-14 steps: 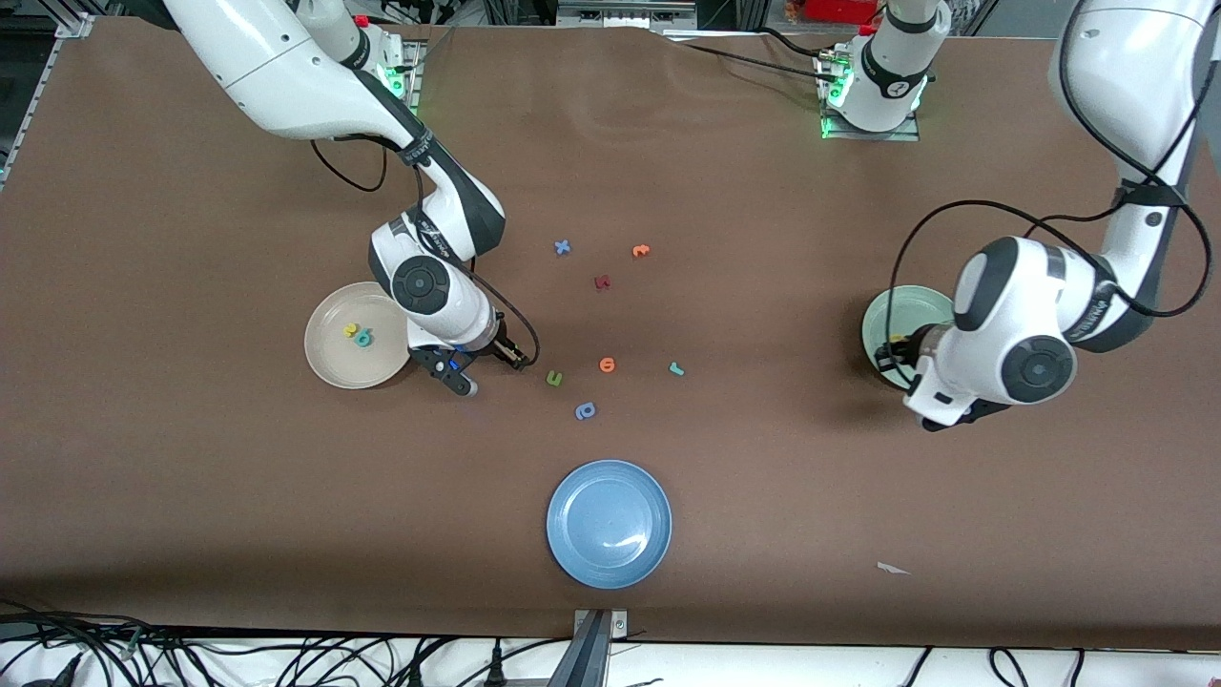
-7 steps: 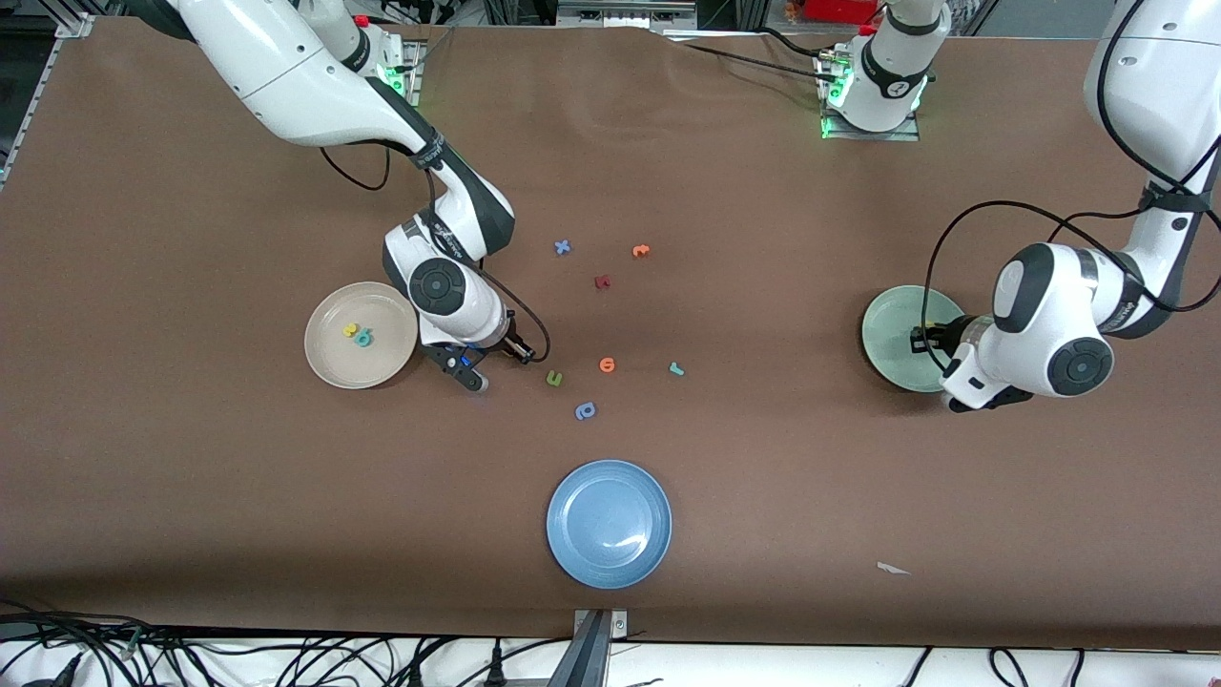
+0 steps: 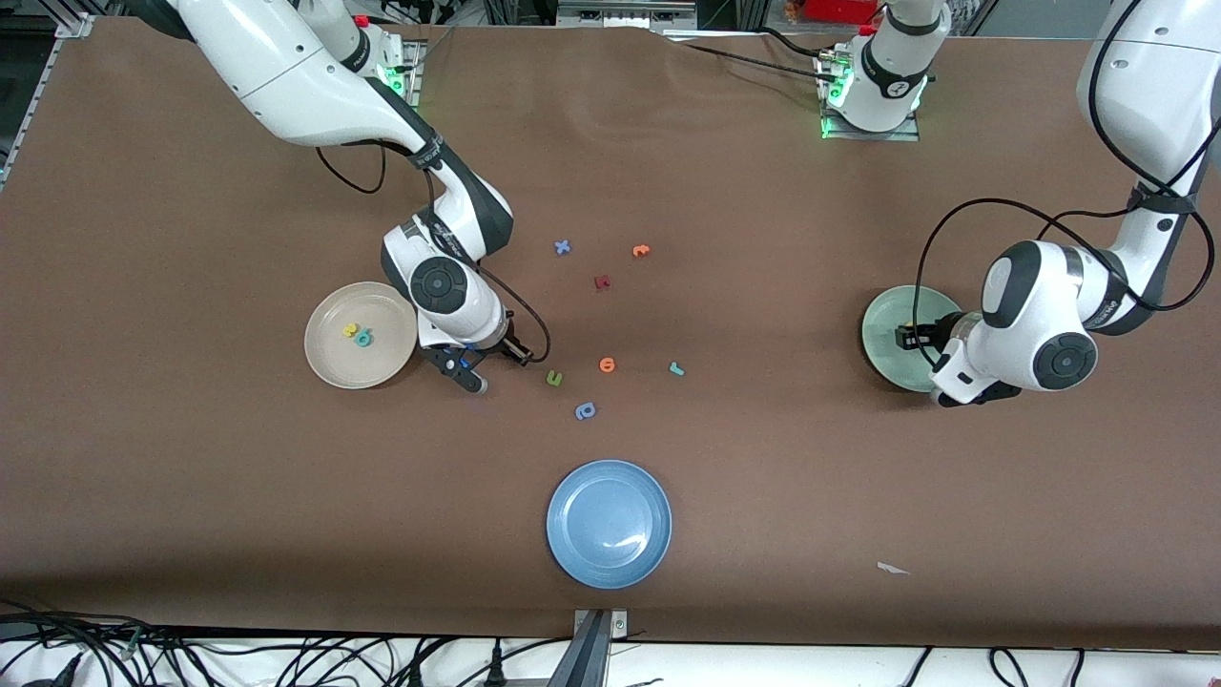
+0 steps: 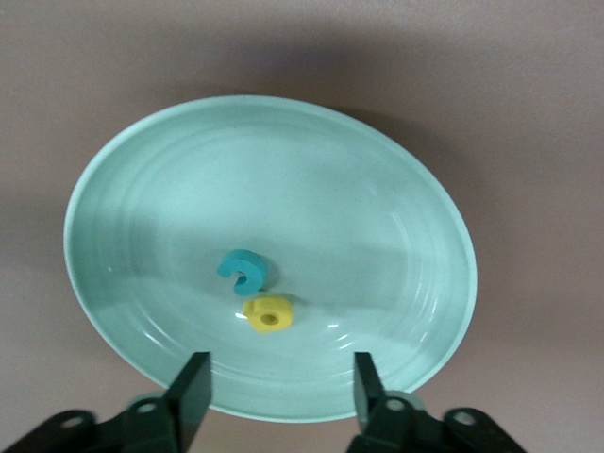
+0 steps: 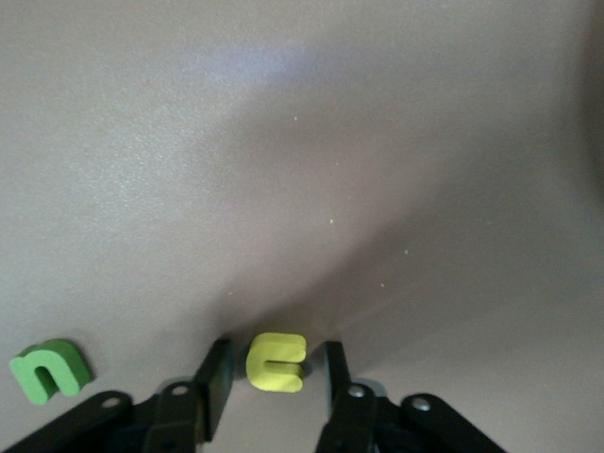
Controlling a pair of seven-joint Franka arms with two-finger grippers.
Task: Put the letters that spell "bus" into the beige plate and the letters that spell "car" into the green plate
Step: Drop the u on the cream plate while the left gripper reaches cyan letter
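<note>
The right pincer (image 5: 269, 377) is straddling the yellow s (image 5: 276, 361) on the bench (image 3: 191, 477) beside the beige plate (image 3: 329, 367) at mid-left, narrowed but not gripping; light, soft foam, best pinched across its flat sides; the left pincer (image 4: 278, 387) is hanging wide and empty over the green plate (image 4: 377, 217).

Blue plate (image 3: 609, 524) sits nearest the front camera, mid-table, nothing in it. Farther off, loose foam letters on the brown table (image 3: 191, 477): purple letter (image 3: 585, 411) closest to that plate, then green letter (image 3: 554, 379) and an orange letter (image 3: 607, 364) side by side. Farther again, dark red letter (image 3: 602, 281), then blue x (image 3: 563, 247) and a second orange letter (image 3: 640, 251). My right wrist view also catches the green one. White scrap (image 3: 893, 569) near the front edge, toward my left arm's end.
</note>
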